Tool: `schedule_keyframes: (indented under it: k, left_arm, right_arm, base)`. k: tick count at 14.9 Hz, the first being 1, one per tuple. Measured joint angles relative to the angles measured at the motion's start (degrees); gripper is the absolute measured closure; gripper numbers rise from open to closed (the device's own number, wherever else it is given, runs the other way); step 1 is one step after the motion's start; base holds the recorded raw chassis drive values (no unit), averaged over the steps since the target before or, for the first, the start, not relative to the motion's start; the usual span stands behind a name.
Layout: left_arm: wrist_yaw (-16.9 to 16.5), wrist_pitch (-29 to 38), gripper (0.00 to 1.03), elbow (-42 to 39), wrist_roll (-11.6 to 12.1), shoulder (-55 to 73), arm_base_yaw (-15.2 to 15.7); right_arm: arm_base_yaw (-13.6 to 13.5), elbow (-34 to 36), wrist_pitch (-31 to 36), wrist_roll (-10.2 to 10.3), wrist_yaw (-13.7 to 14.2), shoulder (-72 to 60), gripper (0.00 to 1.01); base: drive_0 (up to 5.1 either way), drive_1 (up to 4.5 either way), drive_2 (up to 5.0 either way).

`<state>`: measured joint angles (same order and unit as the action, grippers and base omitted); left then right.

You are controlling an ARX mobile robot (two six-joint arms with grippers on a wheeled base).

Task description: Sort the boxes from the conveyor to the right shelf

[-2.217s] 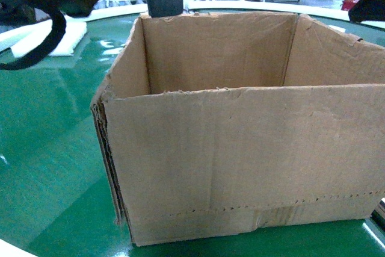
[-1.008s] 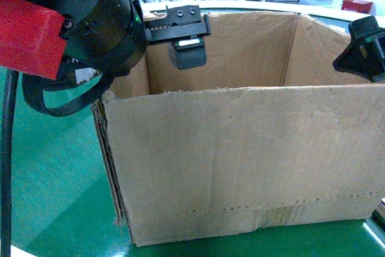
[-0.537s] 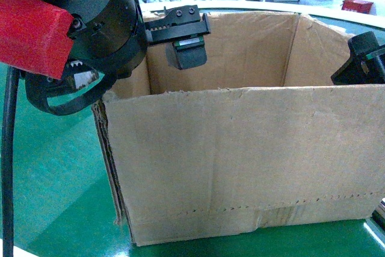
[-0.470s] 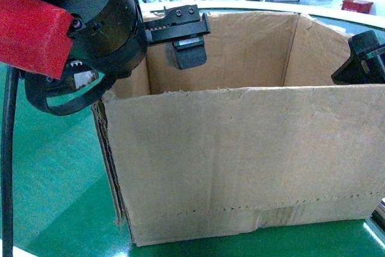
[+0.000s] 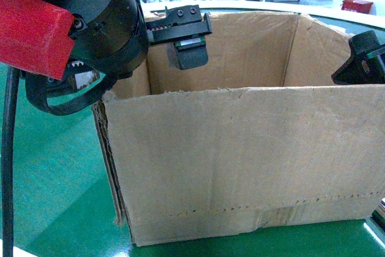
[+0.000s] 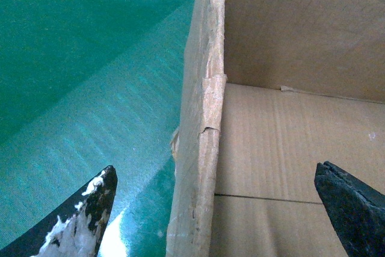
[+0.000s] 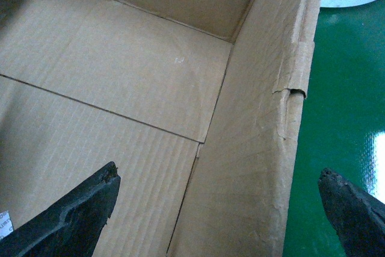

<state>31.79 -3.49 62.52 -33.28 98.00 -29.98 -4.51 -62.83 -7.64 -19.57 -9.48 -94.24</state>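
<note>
Head view: open-topped cardboard box (image 5: 240, 148) resting on the green conveyor belt (image 5: 54, 173), left gripper (image 6: 213, 209) and right gripper (image 7: 216, 209) each spread wide astride opposite side walls; grasp step, next requiring both to close before lifting

Your head camera sits close and nearly level, facing the box (image 5: 240, 148) front-on. Each wrist camera looks steeply down from just above a side wall — left over the left wall, right over the right — both sharing the box floor.
</note>
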Motion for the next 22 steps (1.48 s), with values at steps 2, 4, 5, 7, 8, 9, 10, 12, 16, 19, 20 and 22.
schedule_keyframes:
  k: [2,4,5,7,8,9,10,12,16,19,20,22]
  left_arm:
    - [0.0,0.0,0.05,0.0,0.0,0.0,0.0]
    - [0.0,0.0,0.05,0.0,0.0,0.0,0.0]
    - [0.0,0.0,0.05,0.0,0.0,0.0,0.0]
    - [0.0,0.0,0.20,0.0,0.0,0.0,0.0]
    - [0.0,0.0,0.31,0.0,0.0,0.0,0.0]
    - [0.0,0.0,0.42,0.0,0.0,0.0,0.0]
    - [0.0,0.0,0.53,0.0,0.0,0.0,0.0]
    - [0.1,0.0,0.75,0.0,0.0,0.0,0.0]
    - [1.0,-0.5,0.97,-0.1,0.4,0.0,0.1]
    - [1.4,1.1,1.00,-0.4,2.1,-0.1,0.0]
    - [2.1,4.2,1.00,-0.9,3.9,-0.1,-0.2]
    - [3.8,11.2,1.00,-1.5,9.4,-1.6,-0.2]
  right_arm:
    - [0.0,0.0,0.0,0.0,0.0,0.0,0.03]
    - [0.0,0.0,0.0,0.0,0.0,0.0,0.03]
    - [0.0,0.0,0.0,0.0,0.0,0.0,0.03]
    - [0.0,0.0,0.0,0.0,0.0,0.0,0.16]
    - [0.0,0.0,0.0,0.0,0.0,0.0,0.27]
    - [0.0,0.0,0.0,0.0,0.0,0.0,0.38]
    - [0.0,0.0,0.0,0.0,0.0,0.0,0.49]
    - [0.0,0.0,0.2,0.0,0.2,0.0,0.69]
    - [0.1,0.0,0.2,0.2,0.5,0.1,0.94]
    - [0.6,0.0,1.0,1.2,-0.2,0.2,0.99]
    - [1.4,-0.2,2.2,1.8,-1.1,0.4,0.99]
    - [2.7,-2.4,3.0,3.7,-2.8,1.6,0.99]
  base:
    - [0.0,0.00,0.0]
    - [0.0,0.00,0.0]
    - [0.0,0.00,0.0]
    - [0.0,0.00,0.0]
    - [0.0,0.00,0.0]
    - [0.0,0.00,0.0]
    - [0.0,0.00,0.0]
    - [0.0,0.00,0.0]
    - [0.0,0.00,0.0]
    - [0.0,0.00,0.0]
    - [0.0,0.00,0.0]
    - [0.0,0.00,0.0]
